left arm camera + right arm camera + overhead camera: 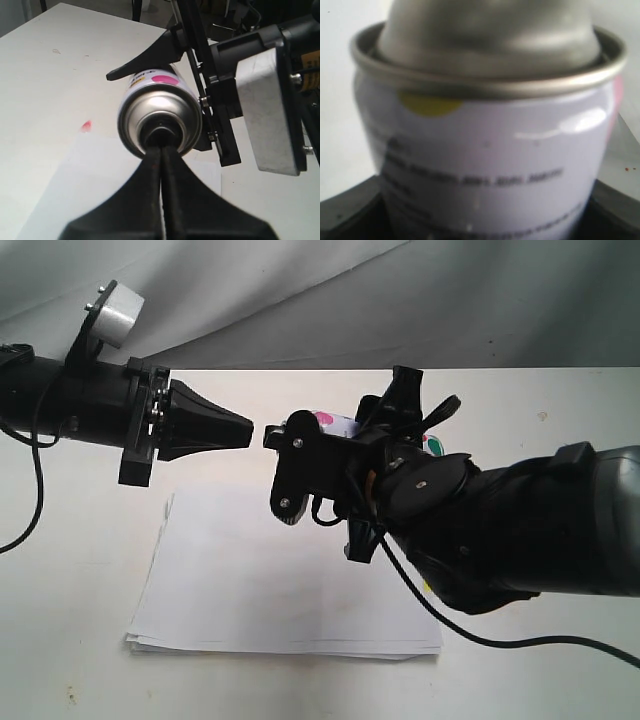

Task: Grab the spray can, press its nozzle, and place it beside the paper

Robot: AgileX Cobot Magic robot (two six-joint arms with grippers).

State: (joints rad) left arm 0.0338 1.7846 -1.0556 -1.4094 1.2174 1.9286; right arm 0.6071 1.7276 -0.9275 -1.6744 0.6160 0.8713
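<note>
Spray can (332, 423) (160, 105) is hanging in the air over the far edge of the paper (280, 580), lying on its side with its long axis running left to right and its silver domed top facing left. The can is sealed, so nothing of its contents is showing. The right gripper (360, 426) is clamping it around the white label, one finger on either side of the body. The black nozzle (162, 134) is pointing straight at the left gripper (246, 430) (160, 150), whose fingers are pressed together with nothing between them, their tips at the nozzle; whether they are actually touching it cannot be told. The fanned sheets are lying flat on the white table (70, 640), near the middle.
</note>
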